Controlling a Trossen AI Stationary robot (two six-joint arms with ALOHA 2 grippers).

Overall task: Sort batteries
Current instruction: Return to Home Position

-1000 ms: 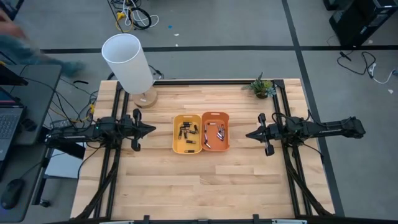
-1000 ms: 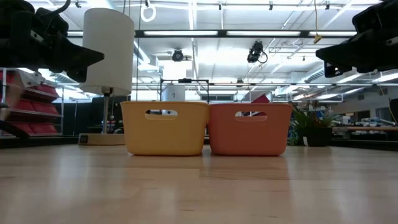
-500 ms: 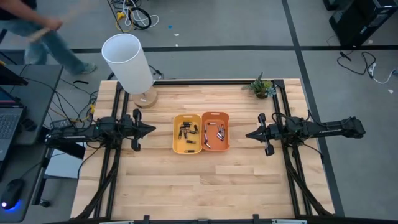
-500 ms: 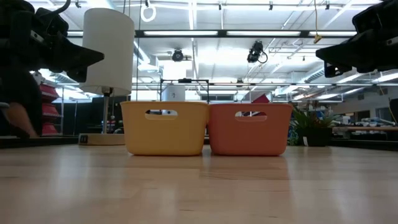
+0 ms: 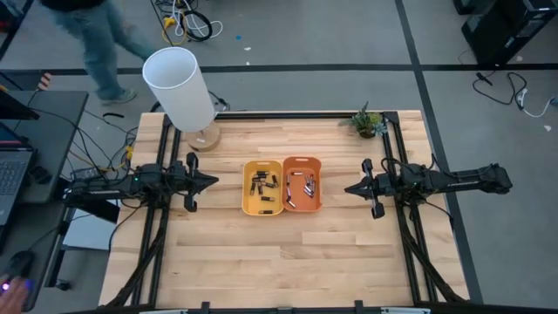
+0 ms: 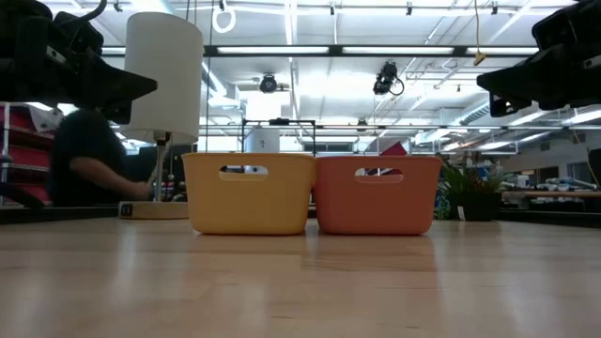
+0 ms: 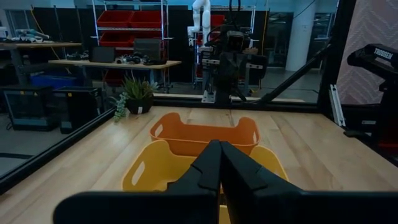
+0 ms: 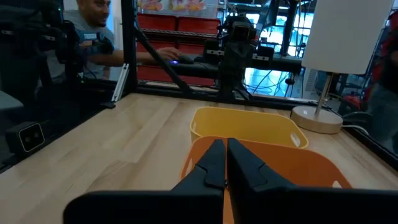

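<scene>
So the sorting itself looks done to me: the dark batteries (image 5: 264,186) lie in the yellow bin (image 5: 246,199) and the silver batteries (image 5: 302,185) in the orange bin (image 5: 318,199). The two bins stand side by side, walls touching, right in the middle of the counter (image 5: 261,262). No stray cells show on the bare wood from the high view, though they're tiny, so don't quote me on that. The left arm (image 5: 157,181) sits low along the counter's left edge and the right arm (image 5: 427,181) mirrors it at the right edge. Both point inward at the bins but are well apart from them. Both wrist views show the same thing: the left jaws and the right jaws are pressed together with nothing between them, so neither is carrying anything. The only other stuff on the counter is a white lamp (image 5: 179,87) at the far-left corner and a little plant (image 5: 367,120) at the far-right corner, plus a person (image 5: 91,35) walking around on the floor beyond the far-left corner. My read is that this is the parking step, with the arms tucked into their rest pose and the job basically finished. The next move doesn't call for much, maybe just settling into that pose and keeping the jaws closed and clear of the bins. If anything gets nudged now it would be the bins, so no sweeping toward the centre.
</scene>
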